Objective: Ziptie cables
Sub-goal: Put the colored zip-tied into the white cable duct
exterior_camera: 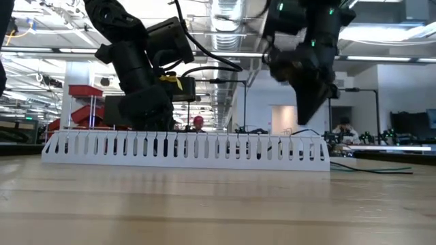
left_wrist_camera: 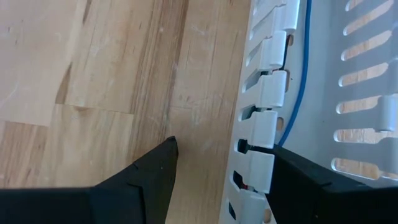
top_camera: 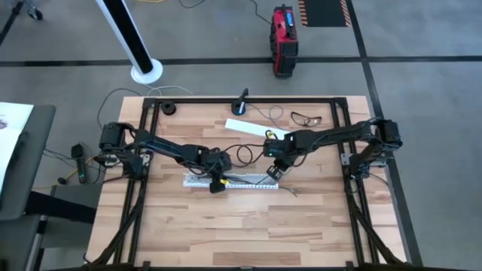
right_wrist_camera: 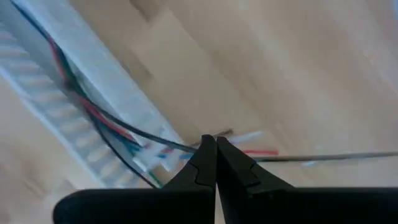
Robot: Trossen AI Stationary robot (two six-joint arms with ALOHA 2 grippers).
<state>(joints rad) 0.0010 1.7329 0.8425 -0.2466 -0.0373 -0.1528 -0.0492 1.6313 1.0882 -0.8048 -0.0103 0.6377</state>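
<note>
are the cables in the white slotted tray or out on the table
Mostly in. The cables run along inside the white slotted tray, and their ends spill out past its end onto the table, by the shut right gripper.

arms: 2, black, jointed | yellow tags near wrists | fingers (right_wrist_camera: pixel 205 165): dark, tapered

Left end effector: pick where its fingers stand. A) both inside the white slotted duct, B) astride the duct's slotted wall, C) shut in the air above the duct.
B: the left end effector has one finger on the bare table and the other inside the white slotted duct.
</note>
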